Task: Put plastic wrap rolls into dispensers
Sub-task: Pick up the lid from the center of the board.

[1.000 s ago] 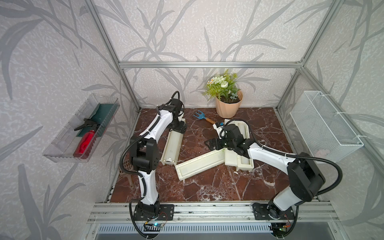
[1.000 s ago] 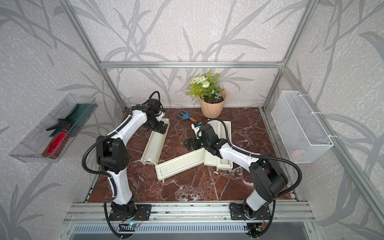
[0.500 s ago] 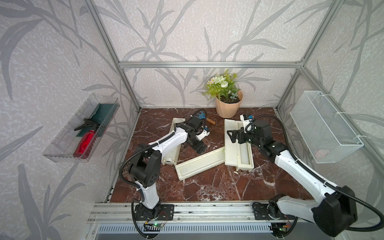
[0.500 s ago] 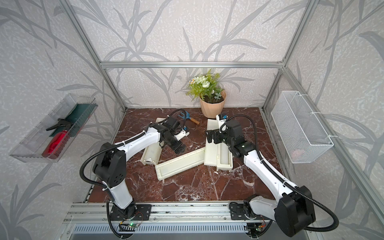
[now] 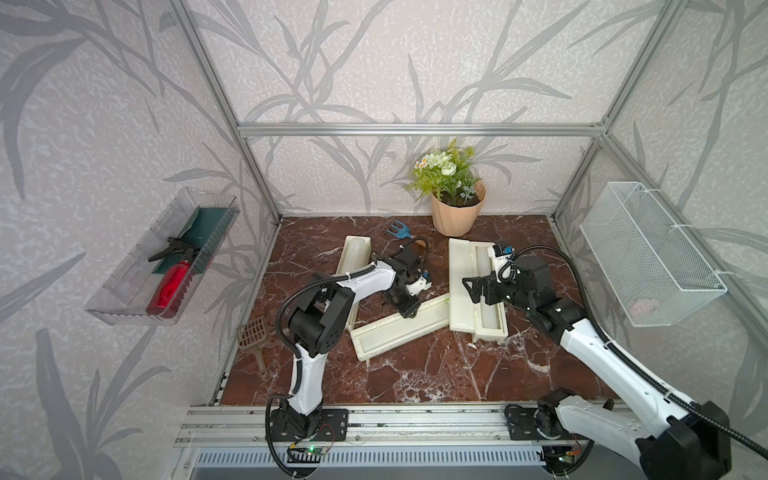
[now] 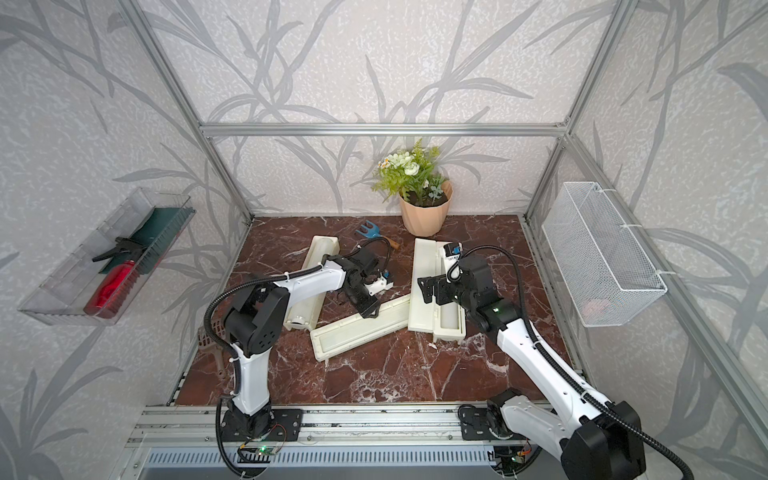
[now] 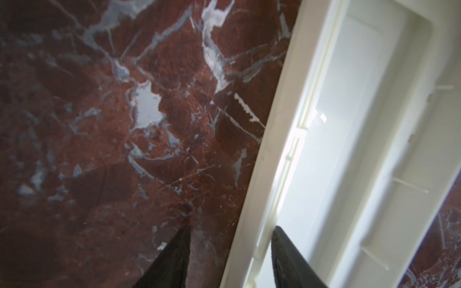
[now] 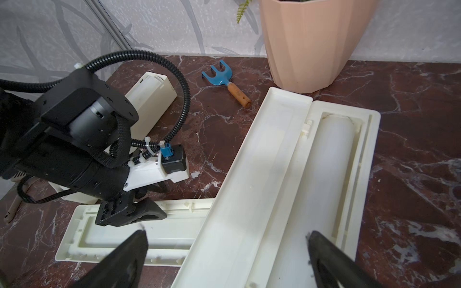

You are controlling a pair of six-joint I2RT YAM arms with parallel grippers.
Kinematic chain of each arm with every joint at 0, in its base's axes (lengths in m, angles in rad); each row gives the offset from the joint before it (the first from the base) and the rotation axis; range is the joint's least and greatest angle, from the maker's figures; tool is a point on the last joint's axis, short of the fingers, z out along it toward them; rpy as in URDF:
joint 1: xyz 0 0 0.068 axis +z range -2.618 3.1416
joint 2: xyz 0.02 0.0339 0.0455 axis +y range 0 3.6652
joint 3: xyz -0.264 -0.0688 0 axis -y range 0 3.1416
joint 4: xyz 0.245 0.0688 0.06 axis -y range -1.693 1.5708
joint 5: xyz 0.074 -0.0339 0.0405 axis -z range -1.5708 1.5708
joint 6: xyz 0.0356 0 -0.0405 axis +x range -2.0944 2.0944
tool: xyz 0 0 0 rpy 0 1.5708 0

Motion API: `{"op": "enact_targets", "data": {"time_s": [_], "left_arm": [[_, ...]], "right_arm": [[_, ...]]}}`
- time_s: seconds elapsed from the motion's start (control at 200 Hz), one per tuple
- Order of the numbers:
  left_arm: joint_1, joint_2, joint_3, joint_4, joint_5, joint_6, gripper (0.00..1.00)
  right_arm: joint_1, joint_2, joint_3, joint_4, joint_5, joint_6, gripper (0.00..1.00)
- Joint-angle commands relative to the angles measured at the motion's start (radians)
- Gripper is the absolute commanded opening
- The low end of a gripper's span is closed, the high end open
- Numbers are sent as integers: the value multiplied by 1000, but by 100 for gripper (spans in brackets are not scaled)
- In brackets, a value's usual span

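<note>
Two cream-white dispensers on the marble worktop [image 5: 415,374], both loaded.
The open dispenser [image 5: 490,334] lies pointing at the back wall, its hinged lid [image 5: 459,270] folded flat beside it and a translucent-white roll [image 8: 324,174] in its trough. The second dispenser [image 5: 355,253] lies well apart. A loose lid [image 5: 399,332], hollow side up, slants between them, touching the hinged lid.

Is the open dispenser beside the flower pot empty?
No, a plastic wrap roll lies inside the open dispenser, plain in the right wrist view.

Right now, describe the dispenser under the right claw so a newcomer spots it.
Start at the peach flower pot by the back wall. Directly in front lies a cream dispenser, opened flat. Unlike the slanted empty piece beside it, it holds a white roll.
</note>
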Motion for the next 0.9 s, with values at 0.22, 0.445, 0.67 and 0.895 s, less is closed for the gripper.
{"op": "enact_targets", "data": {"time_s": [0.22,0.445,0.67,0.895], "left_arm": [[-19,65,20,-27,-34,34,36],[-18,49,30,-39,-77,20,9],[-17,19,55,-49,-103,-3,2],[3,-80,58,-54,-124,-35,1]], "right_arm": [[-5,-23,-25,-5,19,9,100],[-5,-1,-29,18,18,5,100],[-6,33,-23,49,2,-4,100],[-5,60,-24,66,-24,2,100]]}}
